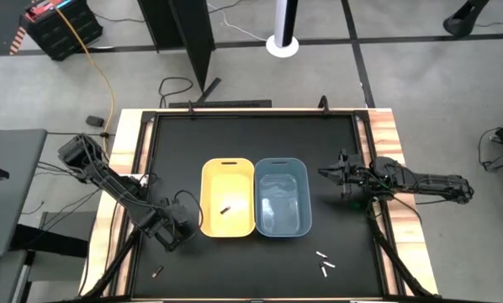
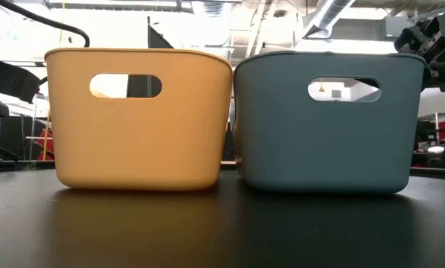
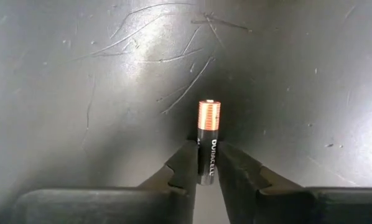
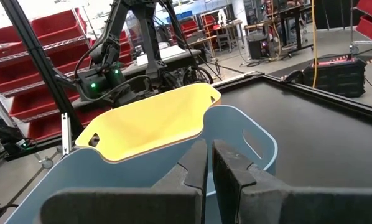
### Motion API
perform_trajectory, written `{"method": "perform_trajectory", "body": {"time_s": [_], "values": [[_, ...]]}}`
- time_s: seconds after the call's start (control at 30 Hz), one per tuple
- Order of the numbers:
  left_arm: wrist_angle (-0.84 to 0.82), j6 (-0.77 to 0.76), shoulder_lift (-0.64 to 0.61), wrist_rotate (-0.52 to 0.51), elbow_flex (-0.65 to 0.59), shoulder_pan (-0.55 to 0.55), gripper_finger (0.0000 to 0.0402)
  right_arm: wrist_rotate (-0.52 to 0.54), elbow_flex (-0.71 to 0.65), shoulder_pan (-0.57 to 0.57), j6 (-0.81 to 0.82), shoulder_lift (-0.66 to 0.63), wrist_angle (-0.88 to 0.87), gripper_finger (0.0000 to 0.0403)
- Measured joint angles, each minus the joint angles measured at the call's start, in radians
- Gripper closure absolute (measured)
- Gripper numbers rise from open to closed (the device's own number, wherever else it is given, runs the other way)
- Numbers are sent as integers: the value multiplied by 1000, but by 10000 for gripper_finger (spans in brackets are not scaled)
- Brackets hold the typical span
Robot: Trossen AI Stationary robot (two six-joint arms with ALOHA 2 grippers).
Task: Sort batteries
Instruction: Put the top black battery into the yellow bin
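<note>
At the table's left side, the left gripper [image 1: 177,227] sits low over the black table [image 1: 176,147], just beside the yellow bin's near left corner. Its wrist view shows the two dark fingers [image 3: 183,165] pinching a dark battery with a copper-coloured end [image 3: 207,142] between their tips, the battery standing out past the fingertips with its copper end away from the gripper, over the scratched black surface. Nearer the front edge on the left, a lone dark battery [image 1: 158,272] lies on the table, apart from the gripper. The yellow bin [image 1: 208,202] stands in the middle of the table, and one dark battery [image 1: 226,209] lies on its floor. The blue bin [image 1: 304,198] stands touching the yellow one on its right; in the low view the two stand side by side, each with a handle slot. Nothing lies inside the blue bin. To the front right of the blue bin, a few white batteries [image 1: 324,263] lie close together on the table. On the right, the right gripper [image 1: 327,173] hovers just beside the blue bin's right wall, its fingers [image 4: 232,165] pressed nearly together with only a thin gap and nothing between them.
</note>
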Motion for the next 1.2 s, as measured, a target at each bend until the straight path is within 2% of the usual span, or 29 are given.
{"method": "perform_trajectory", "body": {"time_s": [0.2,1.2], "values": [[0,8,0,-7,0,0,385,0,0,0,0,0,-1,360],[-8,-3,0,-28,20,-2,385,1,0,0,0,0,-2,360]]}}
